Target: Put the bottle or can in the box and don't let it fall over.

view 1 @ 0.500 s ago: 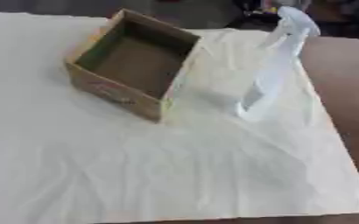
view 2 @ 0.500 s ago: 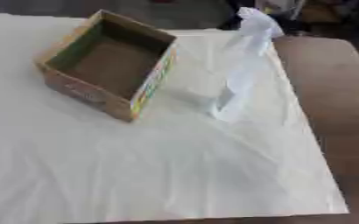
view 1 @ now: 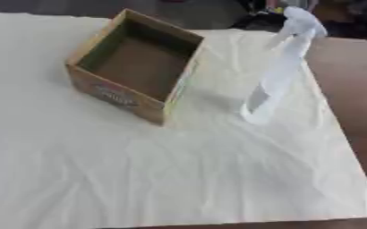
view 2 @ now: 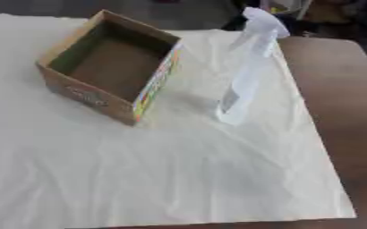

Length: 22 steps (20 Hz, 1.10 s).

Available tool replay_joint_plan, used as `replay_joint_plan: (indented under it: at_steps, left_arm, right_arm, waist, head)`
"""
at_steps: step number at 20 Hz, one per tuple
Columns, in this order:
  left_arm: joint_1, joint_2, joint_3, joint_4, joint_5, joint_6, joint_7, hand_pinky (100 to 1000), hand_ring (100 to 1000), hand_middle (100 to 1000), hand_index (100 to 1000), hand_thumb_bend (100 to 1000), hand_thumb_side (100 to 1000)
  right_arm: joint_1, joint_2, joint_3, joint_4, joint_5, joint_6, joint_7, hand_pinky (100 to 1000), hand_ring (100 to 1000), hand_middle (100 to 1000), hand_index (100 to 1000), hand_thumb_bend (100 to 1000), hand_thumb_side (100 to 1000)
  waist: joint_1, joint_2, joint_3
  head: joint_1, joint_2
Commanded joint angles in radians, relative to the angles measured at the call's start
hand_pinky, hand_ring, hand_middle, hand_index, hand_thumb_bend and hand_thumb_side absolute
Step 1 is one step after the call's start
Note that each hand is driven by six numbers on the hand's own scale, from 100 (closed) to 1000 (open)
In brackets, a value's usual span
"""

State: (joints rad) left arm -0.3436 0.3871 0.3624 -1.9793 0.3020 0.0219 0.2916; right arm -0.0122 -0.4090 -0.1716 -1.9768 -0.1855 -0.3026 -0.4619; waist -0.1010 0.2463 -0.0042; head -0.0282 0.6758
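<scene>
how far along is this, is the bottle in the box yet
Nothing looks done yet. The spray bottle stands upright on the white cloth, to the right of the cardboard box and apart from it. The box is open at the top with nothing inside. No hand shows in either view, so nothing is in hand. Left to do: grasp the bottle, lift it over the box wall and set it down upright inside.

We see neither of our arms in the left eye view or the right eye view; no wrist, no left hand and no right hand shows at any edge or corner, so we cannot tell their pose or how the fingers stand
</scene>
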Motion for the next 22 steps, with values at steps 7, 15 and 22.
replay_joint_plan:
  at_steps: [7,15,22]
  left_arm:
    - [-0.010,0.032,0.006,-0.021,-0.002,-0.003,-0.001,1000,1000,1000,743,391,593]
    - [-0.011,0.036,0.003,-0.021,-0.002,-0.001,-0.005,1000,1000,1000,743,391,594]
    - [-0.013,0.033,0.000,-0.021,0.000,0.001,-0.010,1000,1000,1000,743,390,594]
  right_arm:
    - [0.084,-0.039,0.023,-0.023,0.101,0.091,0.091,1000,1000,1000,949,100,470]
    - [0.223,-0.123,0.120,-0.023,0.260,0.168,0.219,1000,1000,1000,998,100,470]
    - [0.208,-0.136,0.199,-0.023,0.319,0.251,0.268,1000,1000,1000,1000,100,448]
  waist:
    - [0.002,-0.019,-0.001]
    - [0.001,-0.014,0.000]
    - [0.000,-0.015,0.006]
  head:
    - [-0.003,-0.002]
    - [-0.011,-0.016]
    - [-0.022,-0.023]
